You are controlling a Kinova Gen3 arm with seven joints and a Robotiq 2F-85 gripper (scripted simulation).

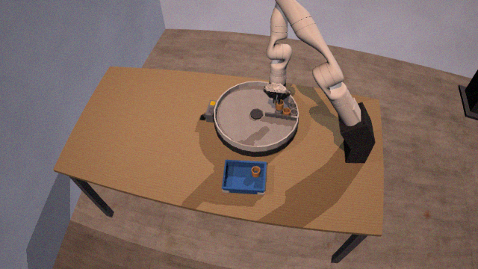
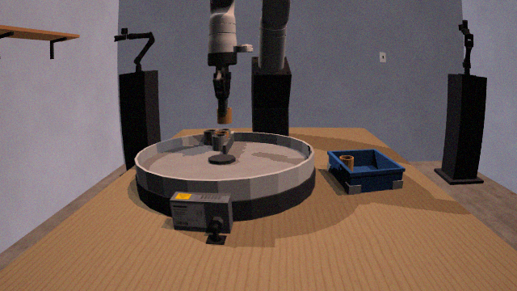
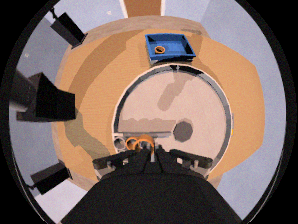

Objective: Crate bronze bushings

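Blue plastic crate on the wooden table, nearest of all, already holds one bronze bushing. Behind it sits the round grey turning table, with one more bronze bushing and some dark steel bushings clustered by a bar at its right edge. Above them the gripper is clamped on a short bronze cylinder bushing, hanging free of the rim. I'd carry it high, level and slow across to the crate, and lower before releasing.
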